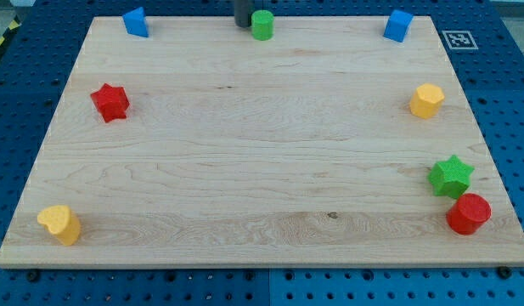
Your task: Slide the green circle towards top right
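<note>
My tip (243,24), a bare rod with no pincer to spread or close, sits just left of the green circle (262,25), touching or nearly so; top right lies beyond it.

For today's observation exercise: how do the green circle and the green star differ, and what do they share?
1. Shape: the green circle is a round cylinder; the green star has points.
2. Place: the green circle sits at the board's top edge, mid-width; the green star lies at the view's lower right.
3. Neighbours: my tip stands just left of the green circle; the green star touches the red circle.
Both are green.
</note>
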You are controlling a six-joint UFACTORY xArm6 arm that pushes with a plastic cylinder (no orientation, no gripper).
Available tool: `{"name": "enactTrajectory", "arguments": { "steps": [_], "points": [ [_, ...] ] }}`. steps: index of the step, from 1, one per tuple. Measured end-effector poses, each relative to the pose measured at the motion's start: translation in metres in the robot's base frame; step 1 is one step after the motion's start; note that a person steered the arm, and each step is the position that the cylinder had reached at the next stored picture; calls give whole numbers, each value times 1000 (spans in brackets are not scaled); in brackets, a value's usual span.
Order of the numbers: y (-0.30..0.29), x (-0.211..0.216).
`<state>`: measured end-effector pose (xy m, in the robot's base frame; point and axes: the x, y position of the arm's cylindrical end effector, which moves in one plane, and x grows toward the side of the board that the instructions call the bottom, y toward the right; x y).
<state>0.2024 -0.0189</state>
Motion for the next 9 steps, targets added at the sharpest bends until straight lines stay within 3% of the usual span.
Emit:
{"name": "enactTrajectory", "arguments": {
  "steps": [6, 9],
  "points": [
    [16, 27],
    [83, 50]
  ]
}}
